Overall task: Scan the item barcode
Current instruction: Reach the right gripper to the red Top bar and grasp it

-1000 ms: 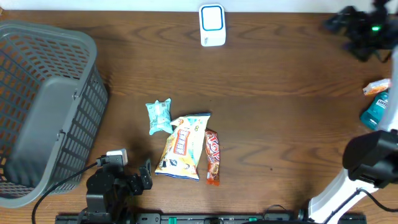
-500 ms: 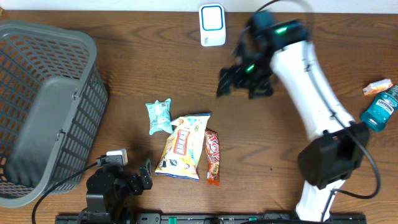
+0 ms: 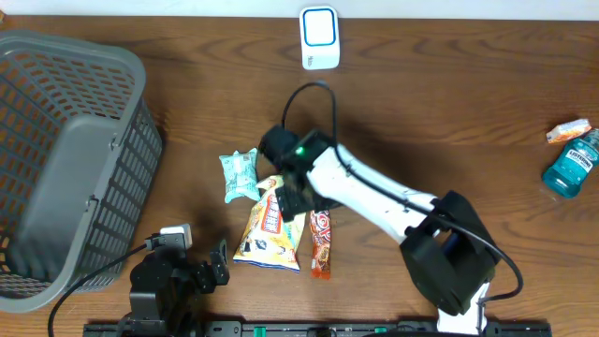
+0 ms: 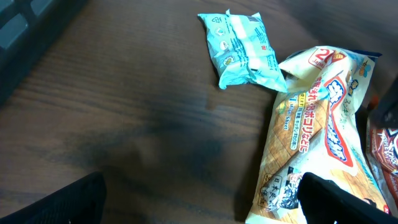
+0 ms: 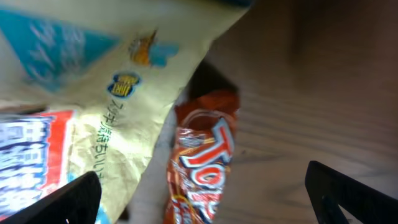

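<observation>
Three snack items lie mid-table: a teal packet [image 3: 239, 175], a yellow chip bag [image 3: 271, 225] and an orange-red bar [image 3: 320, 239]. The white and blue scanner [image 3: 319, 37] stands at the back edge. My right gripper [image 3: 295, 195] hovers open over the top of the chip bag and the bar. In the right wrist view the bar [image 5: 202, 155] lies between the spread fingers [image 5: 351, 193], with the chip bag [image 5: 93, 124] to the left. My left gripper [image 3: 218, 259] rests open at the front left. Its view shows the teal packet [image 4: 242, 50] and the chip bag [image 4: 317, 130] ahead.
A grey mesh basket [image 3: 65, 159] fills the left side. A blue mouthwash bottle [image 3: 569, 168] and a small orange packet [image 3: 568, 129] sit at the far right edge. The right arm's white link [image 3: 374, 197] stretches across the table's middle.
The right arm has swung from the far right corner across the back of the table and down over the snacks in the middle. The left arm has not moved.
</observation>
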### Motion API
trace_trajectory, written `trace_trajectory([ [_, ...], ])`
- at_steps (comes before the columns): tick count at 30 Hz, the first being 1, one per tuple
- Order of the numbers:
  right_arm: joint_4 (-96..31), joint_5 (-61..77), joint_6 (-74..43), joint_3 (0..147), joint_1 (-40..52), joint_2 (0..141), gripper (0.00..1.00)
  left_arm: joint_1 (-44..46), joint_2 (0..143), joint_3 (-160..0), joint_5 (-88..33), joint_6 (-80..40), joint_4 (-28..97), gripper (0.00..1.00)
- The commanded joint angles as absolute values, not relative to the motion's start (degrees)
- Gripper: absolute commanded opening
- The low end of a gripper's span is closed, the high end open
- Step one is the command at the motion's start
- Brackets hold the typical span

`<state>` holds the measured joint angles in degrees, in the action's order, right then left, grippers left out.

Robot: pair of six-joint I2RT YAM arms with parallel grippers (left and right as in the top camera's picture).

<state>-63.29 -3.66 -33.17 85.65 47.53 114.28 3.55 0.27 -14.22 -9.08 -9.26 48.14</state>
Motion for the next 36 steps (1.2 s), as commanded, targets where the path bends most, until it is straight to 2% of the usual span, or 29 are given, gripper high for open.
trace_trajectory([
  [1,-60.9,-8.5,-36.4,83.4,49.2,114.5,0.99,3.8,0.3,-13.2,-9.4,-9.8,50.7,0.98],
  [6,-58.4,-20.0,-39.8,79.5,51.5,114.5,0.95,3.8,0.3,-13.2,-9.4,-9.8,50.7,0.98],
  [14,-53.1,-21.1,-39.6,74.7,51.7,114.5,0.86,3.8,0.3,-13.2,-9.4,-9.8,50.7,0.98],
  [16,-52.6,-21.1,-39.6,74.5,51.7,114.5,0.81,3.8,0.3,-13.2,-9.4,-9.8,50.7,0.98],
  [19,-52.6,-21.0,-39.6,74.3,51.7,114.6,0.68,3.8,0.3,-13.2,-9.4,-9.8,50.7,0.98],
  [24,-52.8,-19.9,-39.6,72.8,51.9,114.7,0.60,3.8,0.3,-13.2,-9.4,-9.8,50.7,0.98],
  [28,-53.2,-16.4,-39.6,72.2,51.9,114.7,0.44,3.8,0.3,-13.2,-9.4,-9.8,50.7,0.98],
  [30,-53.3,-15.3,-39.5,72.2,51.9,114.7,0.22,3.8,0.3,-13.2,-9.4,-9.8,50.7,0.98],
  [32,-53.4,-14.3,-38.8,72.2,51.9,114.7,0.06,3.8,0.3,-13.2,-9.4,-9.8,50.7,0.98],
  [33,-53.4,-14.2,-38.7,72.2,51.9,114.7,0.01,3.8,0.3,-13.2,-9.4,-9.8,50.7,0.98],
  [36,-53.6,-14.2,-36.9,72.4,51.7,114.7,0.01,3.8,0.3,-13.2,-9.4,-9.8,50.7,0.98],
])
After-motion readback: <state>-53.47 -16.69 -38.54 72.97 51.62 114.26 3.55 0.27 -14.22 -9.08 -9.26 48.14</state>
